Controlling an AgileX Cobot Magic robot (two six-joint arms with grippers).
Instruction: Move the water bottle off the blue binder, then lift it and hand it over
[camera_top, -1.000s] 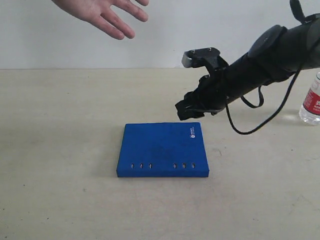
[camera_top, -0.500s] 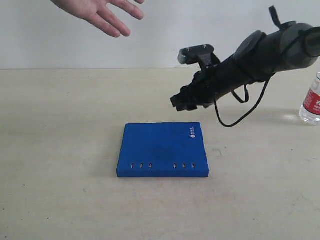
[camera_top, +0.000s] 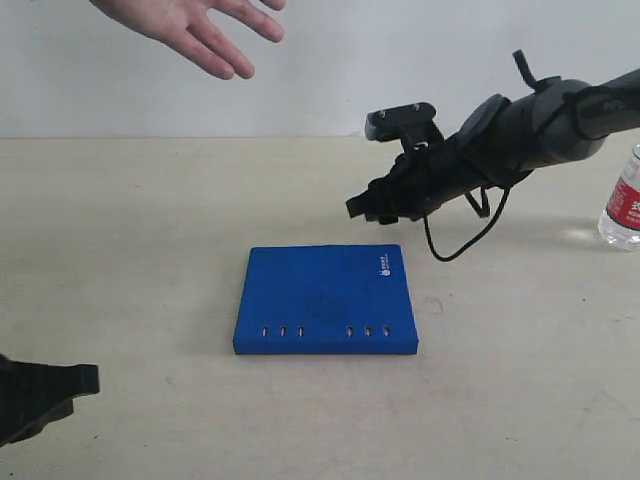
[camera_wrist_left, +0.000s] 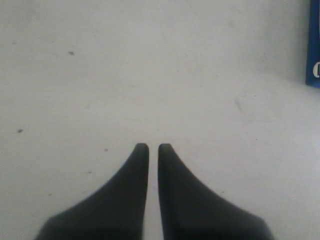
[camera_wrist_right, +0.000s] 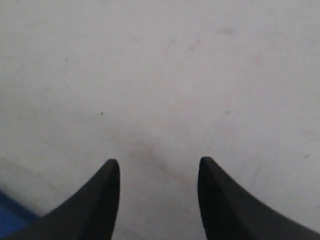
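This looks like a robot test room, a lab and not a home. A black robot arm (camera_top: 520, 125) with a loose cable reaches over a plain tan table (camera_top: 130, 250). The wall (camera_top: 400, 60) behind it is bare and white. Two small things are set out on the table, a blue binder (camera_top: 325, 295) and a water bottle (camera_top: 624, 205). A person's hand (camera_top: 190, 25) is held open above the far side.

the blue binder (camera_top: 326, 298) has a matt, faintly grainy cover with no shine. the table (camera_top: 120, 250) is smooth, matt pale beige with tiny dark specks. the water bottle (camera_top: 622, 215) is clear, glossy plastic. the left end effector (camera_wrist_left: 150, 146) and right end effector (camera_wrist_right: 159, 165) look like smooth matt black plastic.
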